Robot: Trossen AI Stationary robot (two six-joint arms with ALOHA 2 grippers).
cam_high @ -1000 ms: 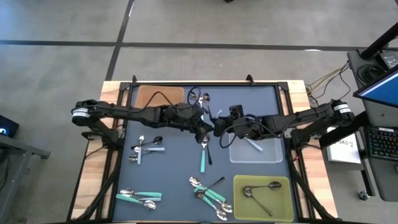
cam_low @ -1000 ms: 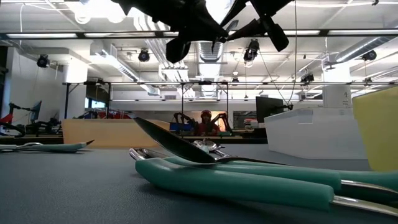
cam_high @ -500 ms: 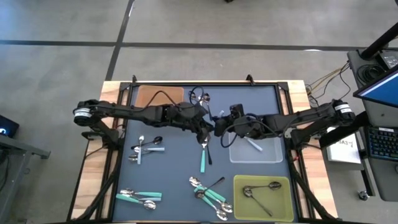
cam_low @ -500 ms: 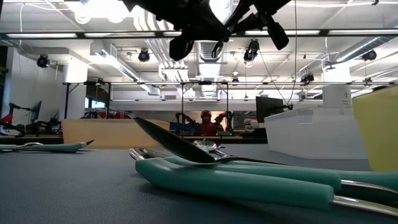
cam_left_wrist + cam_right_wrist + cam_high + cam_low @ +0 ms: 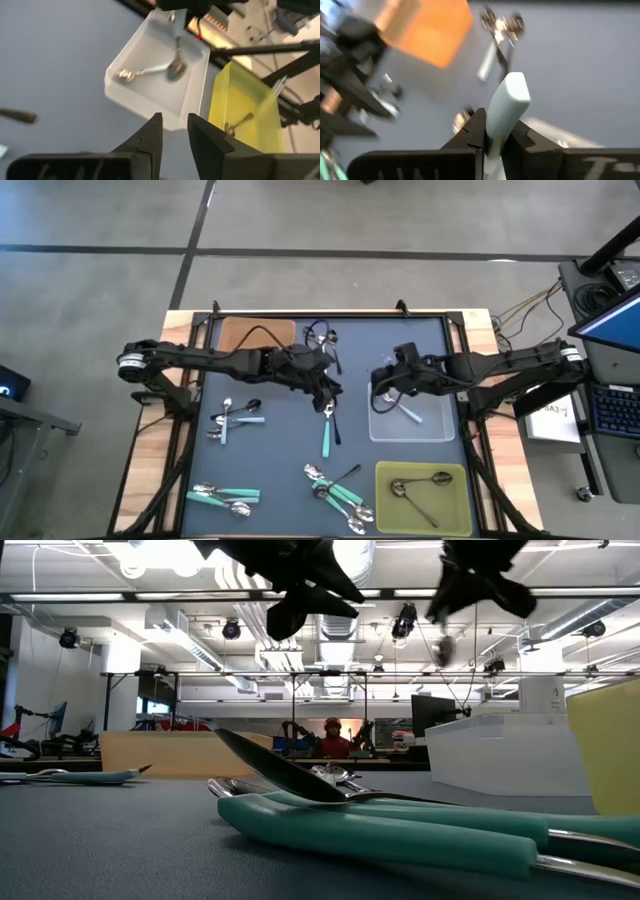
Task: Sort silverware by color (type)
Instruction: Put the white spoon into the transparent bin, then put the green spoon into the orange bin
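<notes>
My right gripper [image 5: 381,384] [image 5: 492,132] is shut on a light-blue-handled spoon [image 5: 176,60], which hangs above the left part of the white tray [image 5: 432,430]. Another light-blue spoon [image 5: 408,412] lies flat in that tray. My left gripper [image 5: 333,392] [image 5: 174,132] hovers over the middle of the dark mat. It is open, with nothing between its fingers. Teal, light-blue and dark spoons lie on the mat: one teal spoon [image 5: 327,435] below my left gripper, and groups at the left [image 5: 236,415], near left [image 5: 225,497], near middle [image 5: 338,488] and far middle [image 5: 325,337]. My right gripper pinches the spoon's light-blue handle [image 5: 506,107] between its two fingers. The handle's blunt free end sticks out past the fingertips. The spoon hangs clear of everything, with its metal bowl [image 5: 176,70] down over the white tray.
A yellow tray [image 5: 455,498] holding dark metal spoons stands at the near right, next to the white tray. An orange-brown tray [image 5: 240,335] stands at the far left. Black frame bars run along the mat's edges.
My right gripper has drawn away from my left gripper at the table's middle and gone toward the right edge. It has carried the light-blue spoon to a place above the white tray and has tipped on the way. My left gripper has kept its place.
</notes>
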